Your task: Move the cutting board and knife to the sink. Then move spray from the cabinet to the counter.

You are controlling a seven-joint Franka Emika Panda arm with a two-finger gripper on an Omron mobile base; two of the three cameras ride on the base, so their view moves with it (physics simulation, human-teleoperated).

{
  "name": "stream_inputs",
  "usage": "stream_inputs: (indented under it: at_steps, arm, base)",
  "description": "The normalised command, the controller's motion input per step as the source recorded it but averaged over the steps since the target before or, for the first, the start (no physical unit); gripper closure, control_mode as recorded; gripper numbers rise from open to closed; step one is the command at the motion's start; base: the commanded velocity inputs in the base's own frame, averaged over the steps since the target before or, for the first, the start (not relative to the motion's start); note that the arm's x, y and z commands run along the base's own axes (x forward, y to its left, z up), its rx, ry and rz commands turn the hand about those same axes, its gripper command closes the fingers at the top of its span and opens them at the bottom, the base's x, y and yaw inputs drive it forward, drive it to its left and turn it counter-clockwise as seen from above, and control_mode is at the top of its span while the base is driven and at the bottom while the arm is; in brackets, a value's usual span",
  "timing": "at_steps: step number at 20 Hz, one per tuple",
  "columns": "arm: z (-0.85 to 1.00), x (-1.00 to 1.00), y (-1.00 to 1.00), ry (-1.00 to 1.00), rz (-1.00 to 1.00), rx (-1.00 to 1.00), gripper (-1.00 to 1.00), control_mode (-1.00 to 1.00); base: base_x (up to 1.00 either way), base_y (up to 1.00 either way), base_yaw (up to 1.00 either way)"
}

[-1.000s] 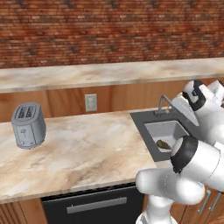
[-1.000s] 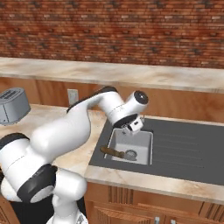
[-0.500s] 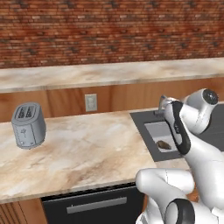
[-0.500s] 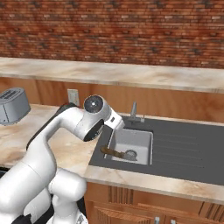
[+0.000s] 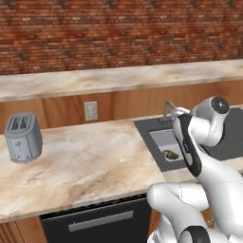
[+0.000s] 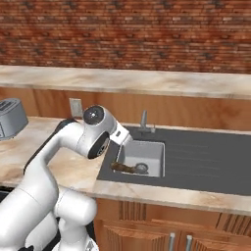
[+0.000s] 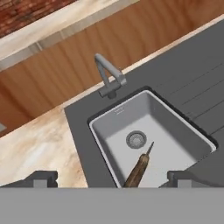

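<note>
Pincer (image 7: 109, 178): my jaws stand wide apart and hold nothing — one dark tip at the lower left of the hand view, the other at the lower right, with bare space between them.

Knife (image 7: 139, 168): it lies inside the sink basin (image 7: 175, 127), brown handle towards me and thin grey blade pointing at the drain (image 7: 136, 139). In the right base view the knife (image 6: 125, 167) rests at the near left of the basin floor, just beside the drain.

Key relation: the knife sits below and just ahead of my pincer, between the lines of the two tips; its long axis runs away from me, slanting slightly to the right in the hand view.

Tap (image 7: 109, 78): it stands at the far rim of the basin, well apart from the knife.

Bench (image 5: 90, 156): the marbled stone runs left of the sink and carries a toaster (image 5: 23, 137) at its far left end.

Task stage: as I judge it, the knife is already delivered — no cutting board is visible in the basin, so that step looks not yet done, with the spray after it.

Next move: I judge that my base must turn away to the right.
</note>
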Motion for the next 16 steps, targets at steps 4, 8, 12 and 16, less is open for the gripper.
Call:
stream_inputs:
  at_steps: [4,8,12,16]
  arm:
    - [0.00,0.00,0.00,0.00,0.00,0.00,-1.00,1.00]
    - [0.00,0.00,0.00,0.00,0.00,0.00,-1.00,1.00]
    - [0.00,0.00,0.00,0.00,0.00,0.00,-1.00,1.00]
    - [0.00,0.00,0.00,0.00,0.00,0.00,-1.00,1.00]
  base:
    - [-0.63,-0.01,-0.82]
    - [-0.43,0.00,-0.96]
    - [-0.08,0.00,-1.00]
    - [0.00,0.00,-1.00]
